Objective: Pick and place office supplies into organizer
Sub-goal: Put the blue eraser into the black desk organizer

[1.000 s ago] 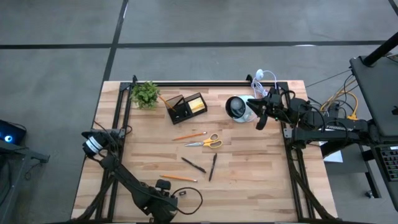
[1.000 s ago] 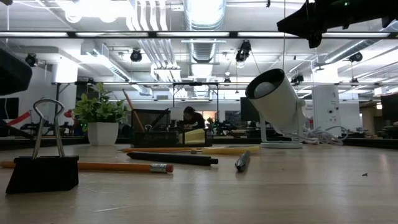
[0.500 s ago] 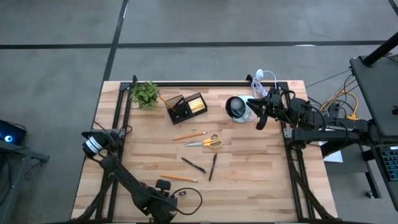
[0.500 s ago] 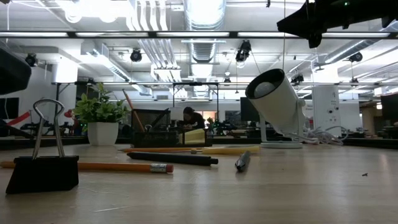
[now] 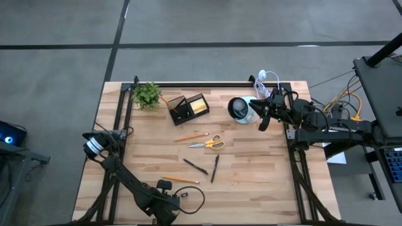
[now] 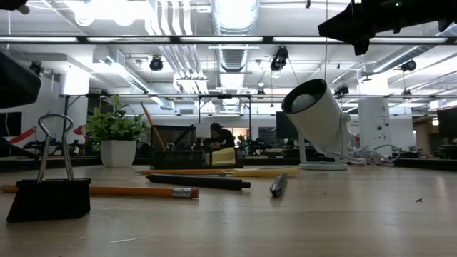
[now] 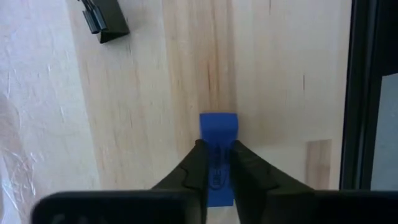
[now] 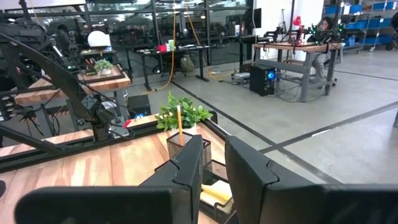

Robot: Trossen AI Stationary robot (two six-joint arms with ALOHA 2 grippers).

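Your left gripper (image 7: 216, 163) is down at the near table edge, fingers closing above the blue eraser (image 7: 218, 134): pick step. Next, lift and carry it across to the organizer (image 5: 188, 108) at the far side. Right gripper (image 5: 265, 117) waits by the lamp (image 5: 239, 108), fingers slightly apart.

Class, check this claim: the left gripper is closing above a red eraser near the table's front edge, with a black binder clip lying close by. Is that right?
Wrong on one point: the eraser is blue, not red, as the left wrist view shows. The left gripper is closing above it, with the binder clip close by.

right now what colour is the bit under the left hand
Blue; the bit shows best in the left wrist view.
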